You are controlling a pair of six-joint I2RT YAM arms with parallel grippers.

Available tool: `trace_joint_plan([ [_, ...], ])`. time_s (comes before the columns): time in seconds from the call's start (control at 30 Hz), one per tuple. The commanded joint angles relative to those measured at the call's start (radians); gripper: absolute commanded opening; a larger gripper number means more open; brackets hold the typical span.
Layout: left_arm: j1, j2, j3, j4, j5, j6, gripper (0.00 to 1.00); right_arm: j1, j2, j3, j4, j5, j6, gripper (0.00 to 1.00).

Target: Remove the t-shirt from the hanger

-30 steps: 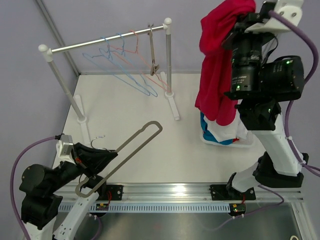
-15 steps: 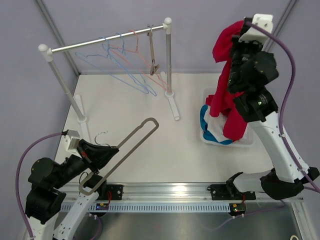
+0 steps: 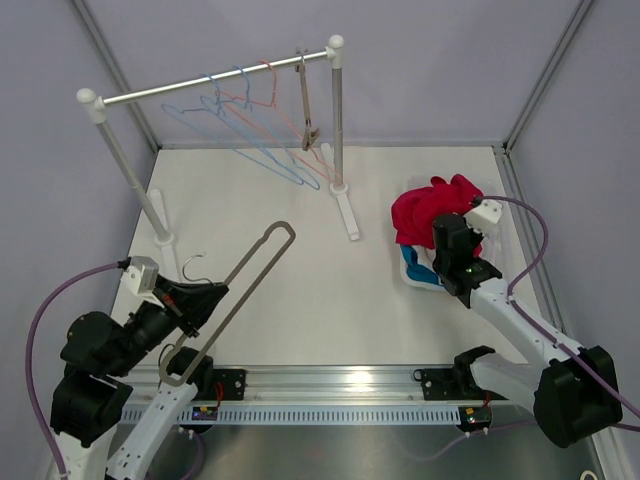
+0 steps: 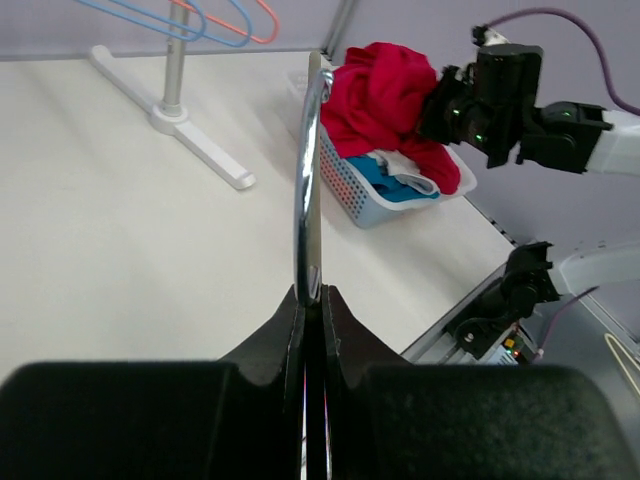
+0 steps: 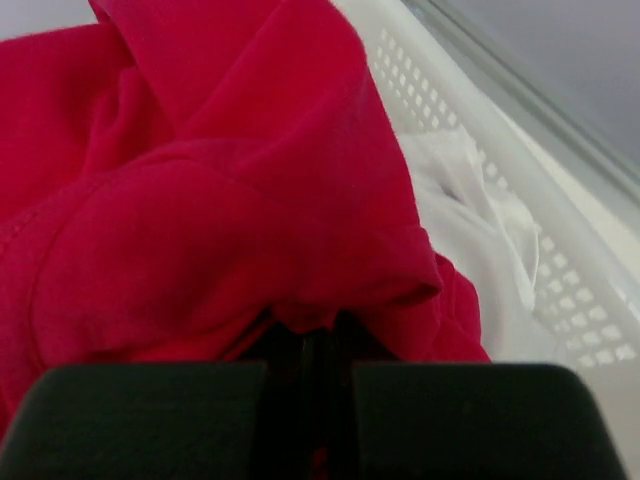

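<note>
Red t-shirt (image 3: 430, 205), lowered from upper right into the basket (image 4: 345, 185), stays pinched by the right gripper (image 5: 318, 345); left gripper (image 4: 312, 300) clamps the bare hanger (image 4: 308, 180): removal done.

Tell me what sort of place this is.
Probably a robot lab bench staged for laundry practice: a walled white table, a small clothes rail with wire hangers, and a basket of clothes topped by a red t-shirt.

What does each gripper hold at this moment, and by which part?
Left gripper: the hanger, pinched on its bar near the hook. Right gripper: the red t-shirt, pinched by a fold of cloth.
</note>
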Motion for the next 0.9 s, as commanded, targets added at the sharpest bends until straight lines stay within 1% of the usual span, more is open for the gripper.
trace_joint_plan([
  [0.0,-0.006,0.014,0.0,0.022,-0.134,0.045,0.0,-0.007,-0.075,-0.041,-0.091,0.075,0.402,0.0],
  [0.03,-0.006,0.012,-0.012,0.022,-0.195,0.054,0.0,-0.01,-0.085,-0.086,-0.121,0.074,0.439,0.0],
  [0.1,-0.006,0.014,-0.038,0.002,-0.261,0.054,0.0,-0.016,-0.116,-0.127,-0.135,0.077,0.516,0.0],
  [0.13,-0.006,0.022,-0.041,-0.009,-0.316,0.057,0.0,-0.022,-0.128,-0.151,-0.147,0.078,0.53,0.01],
  [0.17,-0.006,0.026,-0.042,-0.018,-0.339,0.058,0.0,-0.032,-0.145,-0.156,-0.158,0.078,0.536,0.03],
  [0.2,-0.006,0.031,-0.038,-0.03,-0.396,0.051,0.0,-0.033,-0.186,-0.156,-0.164,0.081,0.509,0.06],
  [0.23,-0.006,0.043,-0.034,-0.033,-0.405,0.058,0.0,-0.033,-0.211,-0.144,-0.16,0.075,0.478,0.18],
  [0.27,-0.006,0.054,-0.023,-0.04,-0.419,0.058,0.0,-0.033,-0.263,-0.128,-0.164,0.065,0.412,0.27],
  [0.3,-0.006,0.064,-0.022,-0.052,-0.457,0.055,0.0,-0.033,-0.288,-0.109,-0.166,0.028,0.368,0.39],
  [0.33,-0.006,0.089,-0.023,-0.052,-0.474,0.045,0.0,-0.032,-0.312,-0.073,-0.152,-0.003,0.317,0.7],
  [0.37,-0.006,0.103,-0.026,-0.052,-0.487,0.037,0.0,-0.033,-0.331,-0.046,-0.151,-0.033,0.27,0.8],
  [0.4,-0.006,0.117,-0.023,-0.049,-0.501,0.029,0.0,-0.033,-0.352,-0.014,-0.201,-0.085,0.219,0.87],
  [0.43,-0.006,0.133,-0.02,-0.047,-0.508,0.025,0.0,-0.032,-0.36,0.049,-0.222,-0.113,0.199,0.92],
  [0.47,-0.006,0.169,-0.015,-0.046,-0.524,0.025,0.0,-0.033,-0.366,0.069,-0.239,-0.145,0.176,0.99],
  [0.57,-0.006,0.225,0.001,-0.02,-0.565,0.017,0.0,-0.033,-0.409,0.116,-0.286,-0.296,0.134,0.99],
  [0.63,-0.006,0.244,0.003,-0.001,-0.57,0.015,0.0,-0.033,-0.437,0.108,-0.29,-0.339,0.131,0.99],
  [0.67,-0.006,0.247,-0.003,0.031,-0.545,0.02,0.0,-0.033,-0.473,0.106,-0.292,-0.372,0.13,1.0],
  [0.73,-0.006,0.246,-0.011,0.036,-0.484,0.008,0.0,-0.032,-0.518,0.114,-0.307,-0.42,0.12,1.0],
  [0.77,-0.006,0.244,-0.009,0.037,-0.461,0.003,0.0,-0.033,-0.559,0.116,-0.306,-0.495,0.119,0.99],
  [0.83,-0.006,0.232,0.0,0.036,-0.387,0.005,0.0,-0.032,-0.584,0.134,-0.299,-0.582,0.12,1.0],
  [0.87,-0.006,0.226,0.006,0.037,-0.363,0.011,0.0,-0.03,-0.593,0.139,-0.295,-0.679,0.134,0.99],
])
